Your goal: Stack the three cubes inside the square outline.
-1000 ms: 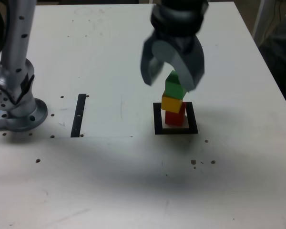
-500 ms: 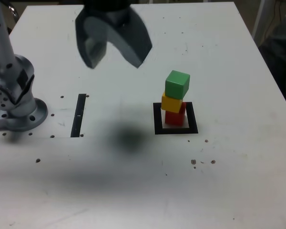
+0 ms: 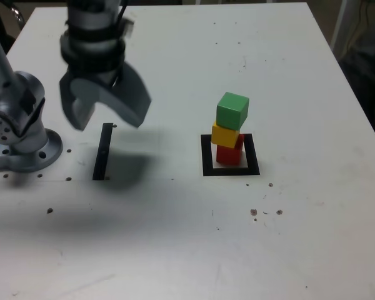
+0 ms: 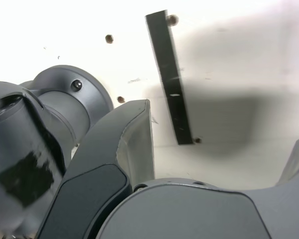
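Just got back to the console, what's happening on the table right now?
The stack is built: the red cube sits inside the square outline, the yellow cube on it, and the green cube on top, each a little offset. The gripper is open and empty, well off to the exterior view's left, hanging over the thin black strip near the arm's base.
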`<state>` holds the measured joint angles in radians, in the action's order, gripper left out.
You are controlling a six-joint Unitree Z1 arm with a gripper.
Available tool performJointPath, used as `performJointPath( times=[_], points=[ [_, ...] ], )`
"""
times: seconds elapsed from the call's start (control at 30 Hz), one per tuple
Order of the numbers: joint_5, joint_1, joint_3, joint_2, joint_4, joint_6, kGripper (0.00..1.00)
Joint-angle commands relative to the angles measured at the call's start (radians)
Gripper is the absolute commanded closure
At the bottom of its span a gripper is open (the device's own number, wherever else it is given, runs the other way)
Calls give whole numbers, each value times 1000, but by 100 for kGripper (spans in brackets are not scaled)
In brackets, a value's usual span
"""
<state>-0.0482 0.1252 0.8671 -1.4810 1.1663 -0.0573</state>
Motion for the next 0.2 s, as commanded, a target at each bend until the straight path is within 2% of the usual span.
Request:
performJointPath(
  times=[0.0, 0.17],
  points=[
    [14, 1, -108, 7, -32, 9, 1],
    [45, -5, -205, 10, -106, 17, 0]
  ],
)
